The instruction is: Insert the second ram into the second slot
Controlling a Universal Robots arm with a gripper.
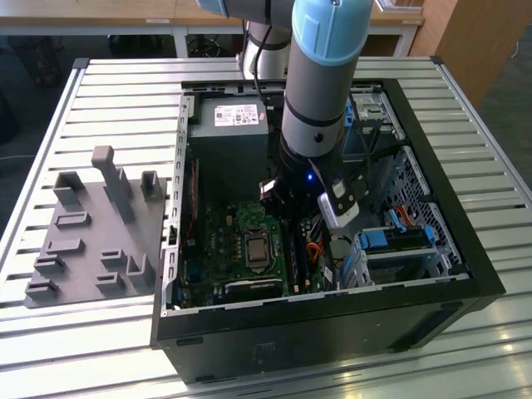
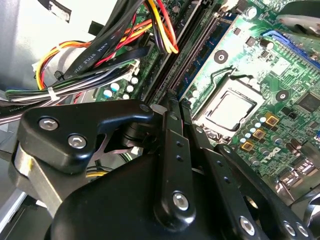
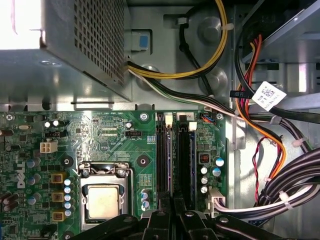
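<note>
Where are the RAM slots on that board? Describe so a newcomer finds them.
Inside the open black PC case, find the green motherboard and its silver square CPU socket. The RAM slots lie between that and the cable bundle: long narrow dark parallel channels with white latches at one end.

In the exterior view the open computer case [image 1: 416, 316] sits on the slatted table [image 1: 125, 83], the fixture plate [image 1: 91, 241] beside it at that view's left.
</note>
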